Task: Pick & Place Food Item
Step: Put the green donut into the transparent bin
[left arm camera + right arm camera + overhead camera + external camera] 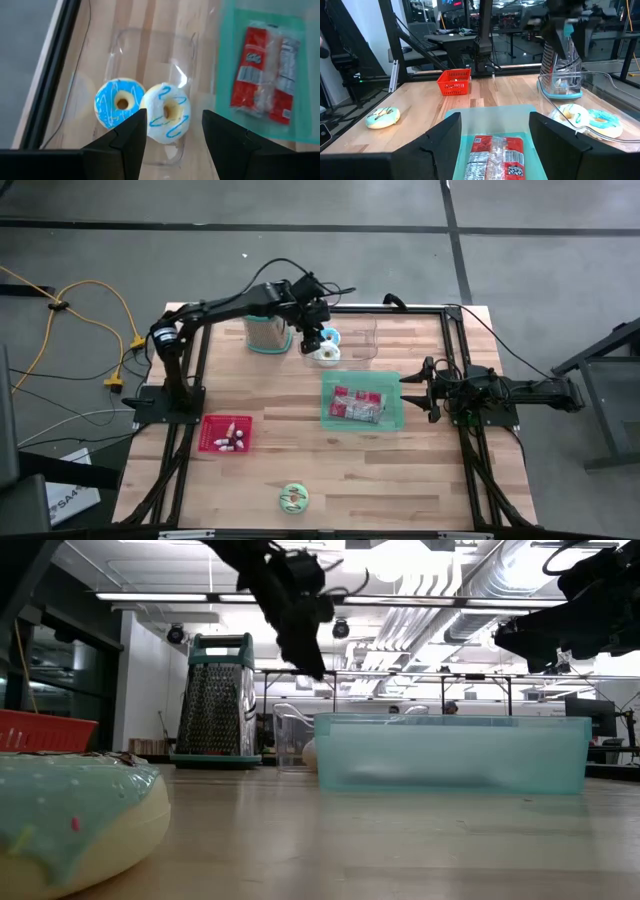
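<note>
overhead view, table-level view, wrist views sharing teal tray [220, 75]

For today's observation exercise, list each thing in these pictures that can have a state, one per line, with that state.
Left gripper: open, above the two donuts.
Right gripper: open, empty, over the teal bin.
White donut: flat in the clear container, touching the blue donut.
Blue donut: flat in the clear container.
Teal bin: upright, holding a red packet.
Grater: upright.
Red basket: upright, holding small items.
</note>
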### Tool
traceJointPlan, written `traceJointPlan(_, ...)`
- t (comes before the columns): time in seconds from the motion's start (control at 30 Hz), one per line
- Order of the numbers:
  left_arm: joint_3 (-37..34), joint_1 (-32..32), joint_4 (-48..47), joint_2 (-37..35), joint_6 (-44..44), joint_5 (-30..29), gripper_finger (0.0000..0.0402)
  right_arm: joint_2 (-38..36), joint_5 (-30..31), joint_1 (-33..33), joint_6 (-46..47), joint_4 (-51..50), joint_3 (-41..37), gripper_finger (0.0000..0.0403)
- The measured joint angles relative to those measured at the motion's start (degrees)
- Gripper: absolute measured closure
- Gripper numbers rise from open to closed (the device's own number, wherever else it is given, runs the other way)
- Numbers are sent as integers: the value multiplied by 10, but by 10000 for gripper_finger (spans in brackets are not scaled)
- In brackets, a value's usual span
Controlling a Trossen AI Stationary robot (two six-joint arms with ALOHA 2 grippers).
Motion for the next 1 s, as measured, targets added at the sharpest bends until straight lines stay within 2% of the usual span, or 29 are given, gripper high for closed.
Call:
traceJointPlan(0.3, 0, -39, -15, -18, 0, -18, 216, 0, 0, 0, 0, 0, 0, 180)
traceJointPlan(0.5, 0, -92, -34, -18, 2, -18, 216, 0, 0, 0, 0, 0, 0, 180)
traceJointPlan(0.7, 0, -176, -79, -18, -4, -42, 216, 0, 0, 0, 0, 0, 0, 180)
traceJointPlan(1.0, 0, -337, -124, -18, -79, -105, 216, 0, 0, 0, 0, 0, 0, 180)
